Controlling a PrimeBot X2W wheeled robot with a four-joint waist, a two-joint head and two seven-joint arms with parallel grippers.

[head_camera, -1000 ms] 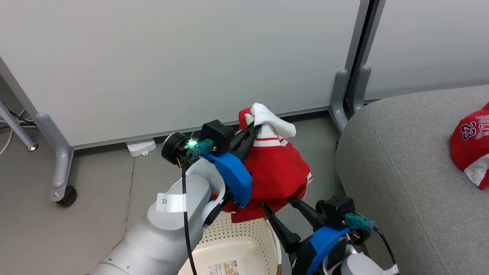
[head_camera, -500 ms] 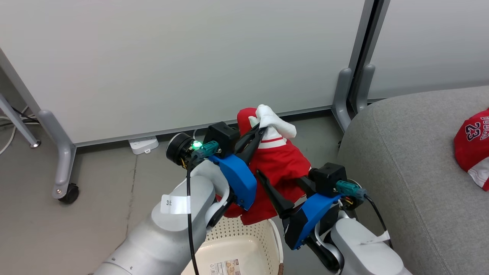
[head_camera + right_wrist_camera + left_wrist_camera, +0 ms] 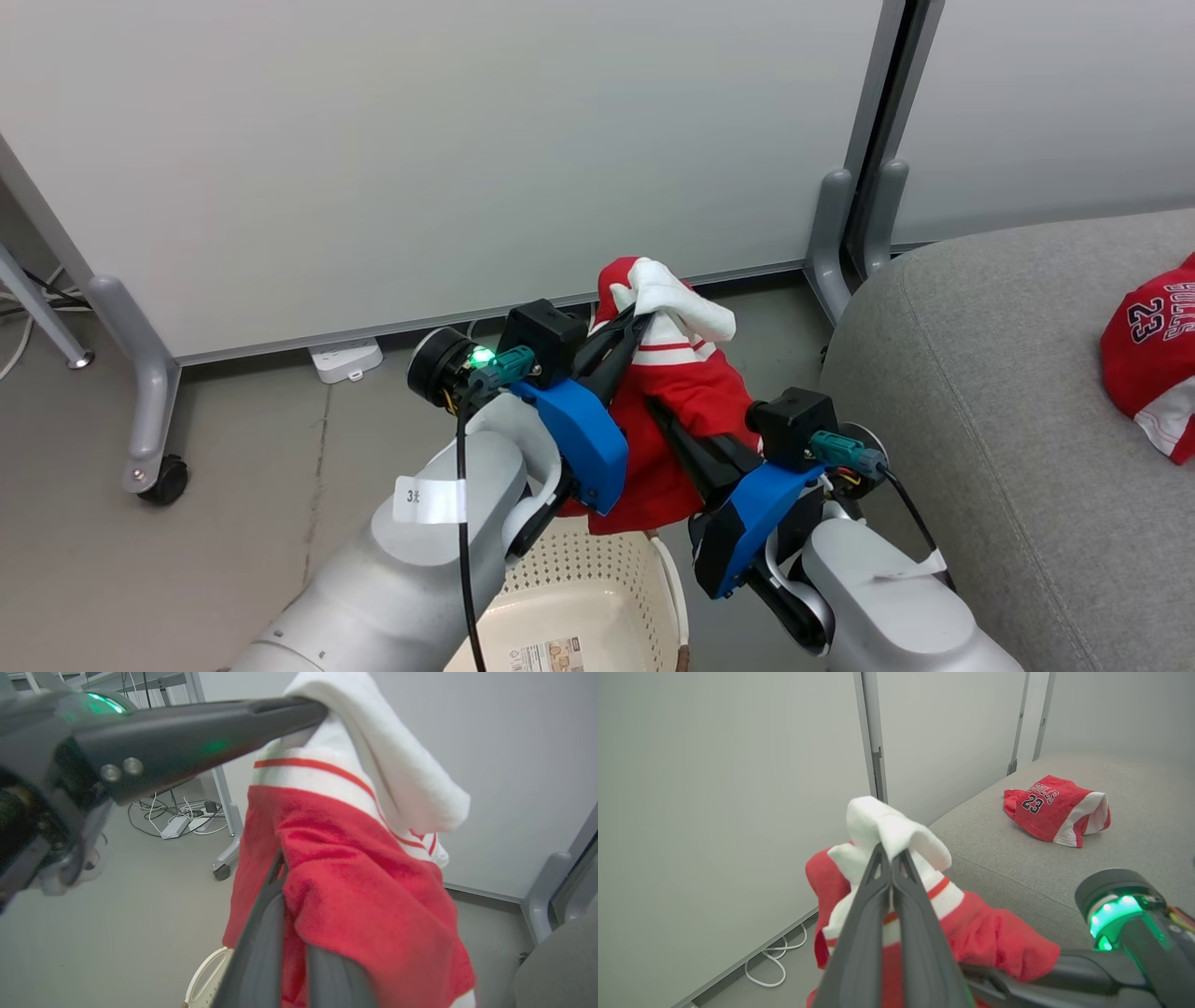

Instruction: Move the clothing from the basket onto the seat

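Grey floor (image 3: 187,560) and pale partition panels (image 3: 420,140) back the head view, where the hanging garment (image 3: 695,392) stands at centre, long axis upright: white band on top, red hem pointing down at the basket (image 3: 597,565) at the bottom edge. The left tool (image 3: 630,329) is clamped tight on the white band. The right tool (image 3: 667,415), spread open half a second ago, now sits higher, fingers drawn close with red cloth pinched between. The left wrist view shows the second garment (image 3: 1052,807) whole on the seat (image 3: 1017,868), upper right; the head view crops it
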